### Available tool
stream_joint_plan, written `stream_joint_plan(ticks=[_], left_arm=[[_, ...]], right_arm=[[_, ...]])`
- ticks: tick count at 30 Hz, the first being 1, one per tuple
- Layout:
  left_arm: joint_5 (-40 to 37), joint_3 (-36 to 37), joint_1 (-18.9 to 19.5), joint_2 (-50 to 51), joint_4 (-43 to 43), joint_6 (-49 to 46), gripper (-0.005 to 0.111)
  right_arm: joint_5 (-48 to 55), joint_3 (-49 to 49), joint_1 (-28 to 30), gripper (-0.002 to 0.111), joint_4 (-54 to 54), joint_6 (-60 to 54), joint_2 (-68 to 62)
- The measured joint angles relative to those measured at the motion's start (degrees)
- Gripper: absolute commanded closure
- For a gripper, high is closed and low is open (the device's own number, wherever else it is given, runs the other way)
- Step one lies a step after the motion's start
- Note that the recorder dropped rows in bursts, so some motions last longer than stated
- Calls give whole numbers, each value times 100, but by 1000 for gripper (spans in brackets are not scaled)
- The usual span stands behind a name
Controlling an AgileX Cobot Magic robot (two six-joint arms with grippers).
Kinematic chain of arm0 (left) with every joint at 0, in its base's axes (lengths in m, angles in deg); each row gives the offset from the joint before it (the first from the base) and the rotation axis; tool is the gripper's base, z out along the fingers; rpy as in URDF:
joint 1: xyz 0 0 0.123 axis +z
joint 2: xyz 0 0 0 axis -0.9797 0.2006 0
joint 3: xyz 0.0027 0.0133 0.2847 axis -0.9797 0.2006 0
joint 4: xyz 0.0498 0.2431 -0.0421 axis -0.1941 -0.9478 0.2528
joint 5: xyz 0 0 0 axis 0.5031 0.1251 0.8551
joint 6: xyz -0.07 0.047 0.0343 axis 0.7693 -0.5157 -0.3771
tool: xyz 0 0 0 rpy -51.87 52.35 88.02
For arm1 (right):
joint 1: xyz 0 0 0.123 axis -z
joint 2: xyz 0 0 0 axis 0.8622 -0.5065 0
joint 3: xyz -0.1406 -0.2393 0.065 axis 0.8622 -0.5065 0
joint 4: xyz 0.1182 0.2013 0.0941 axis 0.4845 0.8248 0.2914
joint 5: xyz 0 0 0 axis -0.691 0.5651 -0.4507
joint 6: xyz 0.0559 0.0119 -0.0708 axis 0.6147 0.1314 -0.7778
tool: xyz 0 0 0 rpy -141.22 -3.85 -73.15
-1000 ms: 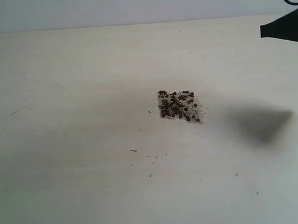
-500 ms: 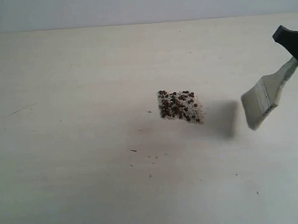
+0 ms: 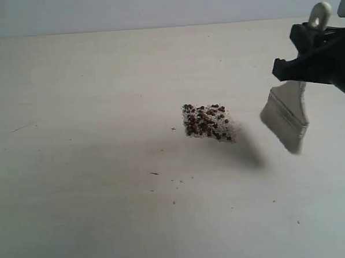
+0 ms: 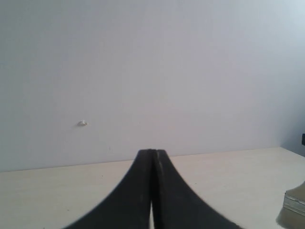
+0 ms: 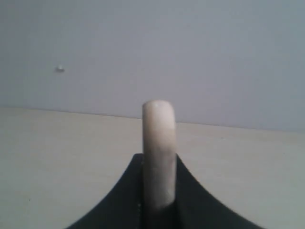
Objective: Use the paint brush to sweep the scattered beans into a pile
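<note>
Where the right end effector (image 3: pixel 301 64) reaches in from the right edge of the exterior view, its black jaws are clamped on the cream handle of the paint brush (image 3: pixel 287 114). The grip is near the rounded handle tip, which sticks out above them. The right wrist view shows the same grip: the pale handle stands upright between two dark fingers (image 5: pixel 190 210), pinched from both sides. The brush hangs tilted with its bristles down, its silver band just below the end effector and its whitish bristle edge low over the surface (image 3: pixel 76 168). Whether the bristles touch the surface I cannot tell. A soft shadow (image 3: pixel 250 152) lies between the brush and the beans (image 3: pixel 208 122).

The left end effector (image 4: pixel 152 164) shows only in its own wrist view. Its two black fingers are pressed flat together with nothing between them, facing a plain pale wall (image 4: pixel 143 71). At the corner of that view a piece of the brush's metal band and bristles shows.

The beans lie near the middle of the surface in one compact, roughly four-sided patch of dark reddish-brown pellets mixed with pale grit. The patch is a short way to the left of the brush and apart from it. A few thin dark specks (image 3: pixel 154 174) lie scattered nearer the camera, away from the patch.
</note>
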Motion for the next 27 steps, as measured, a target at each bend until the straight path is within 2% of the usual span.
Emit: stream_joint_plan(ticks=[5, 11, 20, 27], left_arm=[[0, 0, 0, 0, 0, 0, 107], [0, 0, 0, 0, 0, 0, 107], [0, 0, 0, 0, 0, 0, 107], [0, 0, 0, 0, 0, 0, 107]], right_arm=[[316, 0, 0, 108, -520, 298, 36], [621, 0, 0, 108, -1738, 1041, 36], [670, 0, 0, 108, -2483, 1501, 36], [380, 0, 0, 108, -2546, 1562, -222]])
